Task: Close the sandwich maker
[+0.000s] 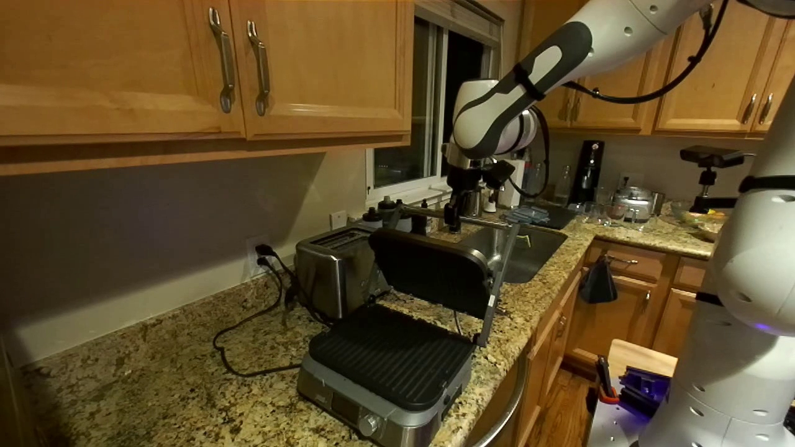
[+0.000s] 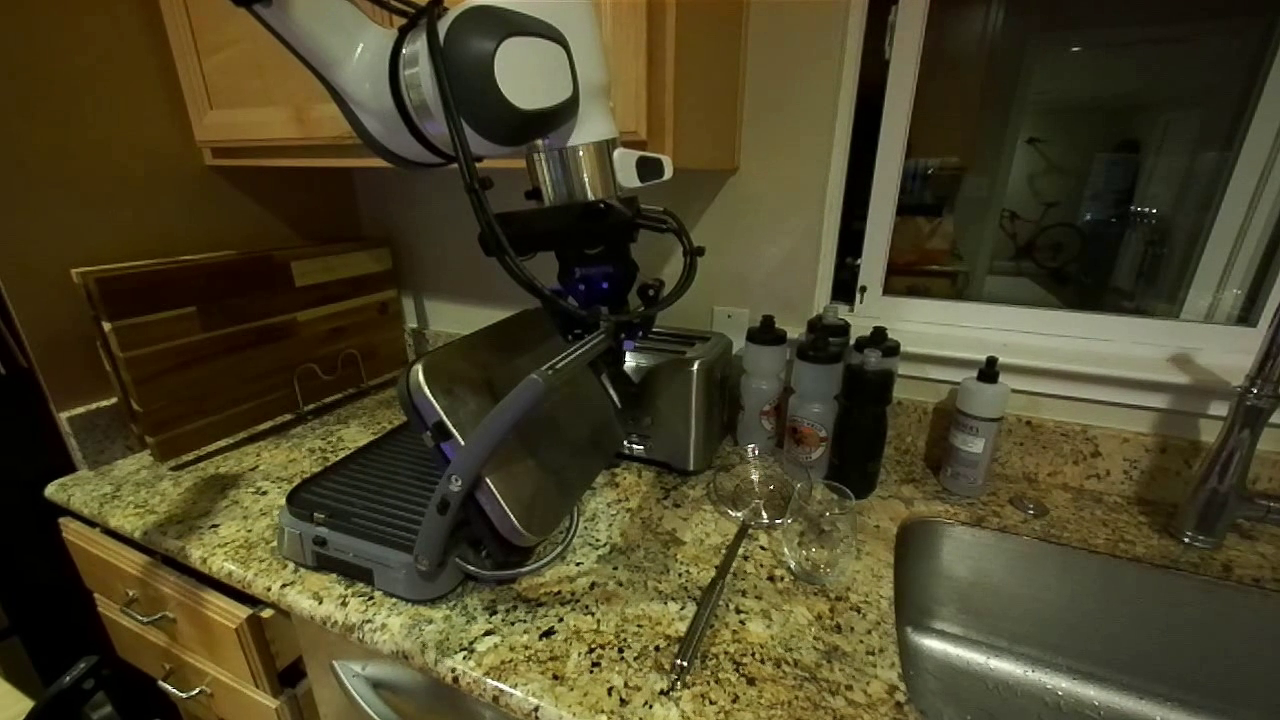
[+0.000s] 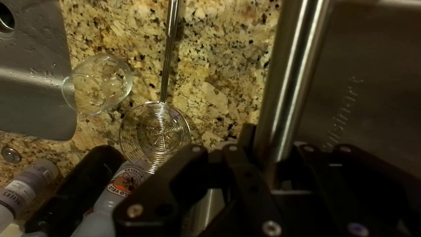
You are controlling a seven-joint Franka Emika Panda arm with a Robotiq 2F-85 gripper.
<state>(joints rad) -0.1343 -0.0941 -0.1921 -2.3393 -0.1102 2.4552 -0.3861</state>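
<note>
The sandwich maker (image 1: 385, 354) stands on the granite counter with its lid raised and tilted back. It also shows in an exterior view (image 2: 375, 490). The dark ribbed lower plate is exposed. The lid (image 1: 428, 270) shows its brushed outer face in an exterior view (image 2: 560, 450) and the wrist view (image 3: 371, 82). The lid's silver bar handle (image 3: 292, 82) runs between my fingers. My gripper (image 3: 269, 148) is shut on this handle with a finger on each side; the finger pads are dark and partly hidden. In both exterior views the gripper (image 1: 453, 217) (image 2: 620, 355) points down at the handle.
A silver toaster (image 1: 338, 267) stands behind the press by the wall. Several bottles (image 2: 815, 400), a glass (image 2: 820, 530) and a wire skimmer (image 3: 161, 135) are beside the lid, near the sink (image 2: 1080, 610). Upper cabinets (image 1: 329, 68) overhang the counter. A cutting board (image 2: 250, 340) leans at the wall.
</note>
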